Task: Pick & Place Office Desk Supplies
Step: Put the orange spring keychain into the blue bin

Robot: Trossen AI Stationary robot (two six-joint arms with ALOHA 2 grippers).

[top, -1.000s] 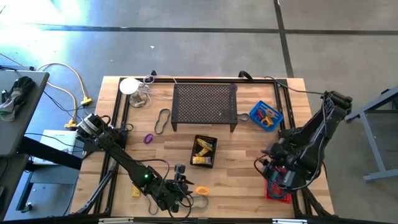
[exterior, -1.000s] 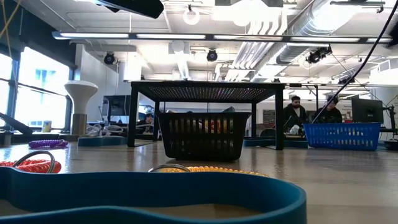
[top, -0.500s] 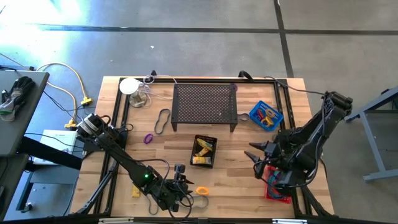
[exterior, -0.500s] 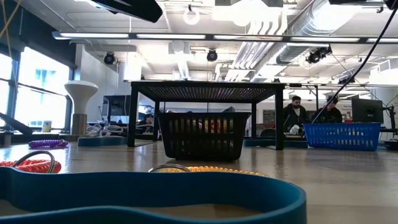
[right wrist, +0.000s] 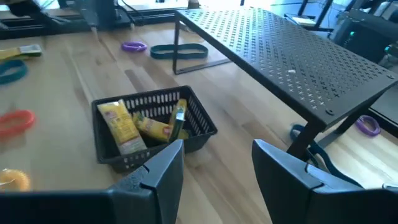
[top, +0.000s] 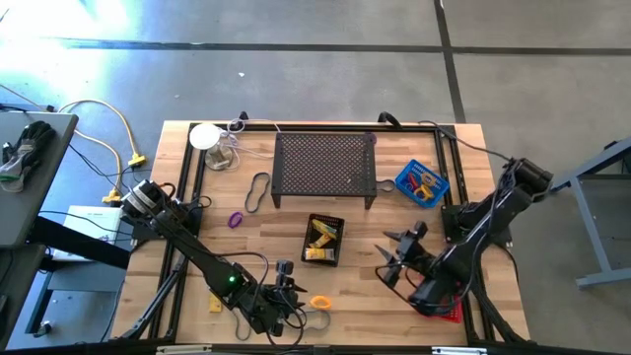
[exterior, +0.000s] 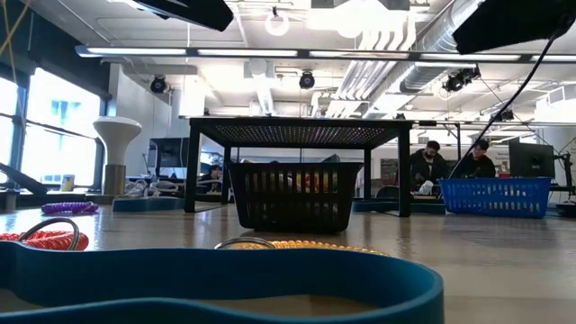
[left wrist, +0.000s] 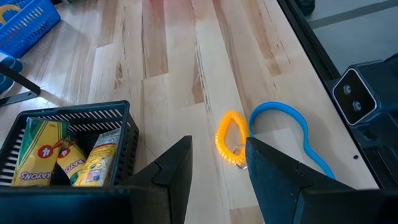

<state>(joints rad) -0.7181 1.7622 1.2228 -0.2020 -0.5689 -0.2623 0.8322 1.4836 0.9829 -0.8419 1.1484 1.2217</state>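
My left gripper [top: 287,283] [left wrist: 217,149] waits open near the table's near edge, beside an orange coil ring [top: 320,302] [left wrist: 231,145] and a blue band loop [left wrist: 287,132] lying flat. My right gripper [top: 391,256] [right wrist: 217,152] is open and touches nothing. It stands right of the black mesh basket [top: 323,240] [right wrist: 151,127], which holds yellow packets [right wrist: 121,126]. A purple ring [top: 236,220] and a dark rubber-band loop [top: 258,190] lie left of the black perforated stand [top: 325,166]. One yellow packet [top: 215,304] lies near the left arm.
A blue basket [top: 421,182] with coloured items sits right of the stand. A red basket [top: 449,308] is at the near right corner, partly under the right arm. A white round object [top: 207,136] and cables occupy the far left corner. Bare wood lies between black basket and right gripper.
My right gripper has swung from above the red basket toward the table's left, and now stands closer to the black basket; the arm has stretched out across the near right part of the table. The left arm has kept still.
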